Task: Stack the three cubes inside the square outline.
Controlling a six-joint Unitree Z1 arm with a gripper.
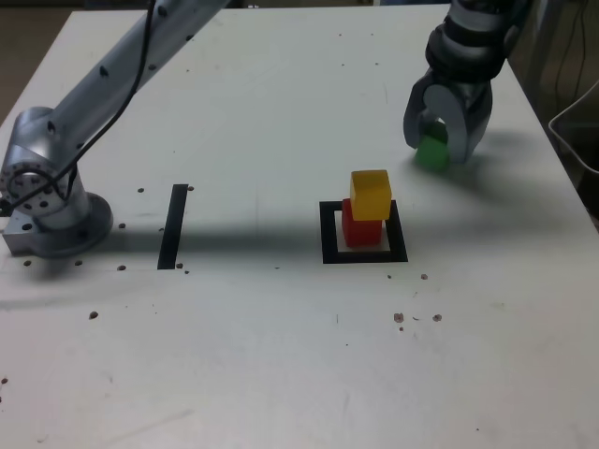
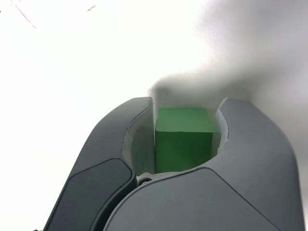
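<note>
A: Specks lie nearest the lens on the table, three of them around five o'clock from the outline. What is hard to read?

B: Mostly the green cube. In the exterior view the gripper covers its upper half; most of its near side shows. The arm is cut off at the top edge, and the red cube is partly hidden by the yellow cube sitting on it, slightly askew.

A: And the pincer?

B: In the wrist view the gripper is drawn in narrow, both jaws around the green cube, which fills the gap. Whether it rests on the table I cannot tell.

A: Where are things placed?

B: Red and yellow stand stacked inside the outline. Green is at about one o'clock from them, well apart. A black strip lies at nine o'clock, with the base beyond it.

A: Count?

B: Three cubes, one outline, one strip
</note>
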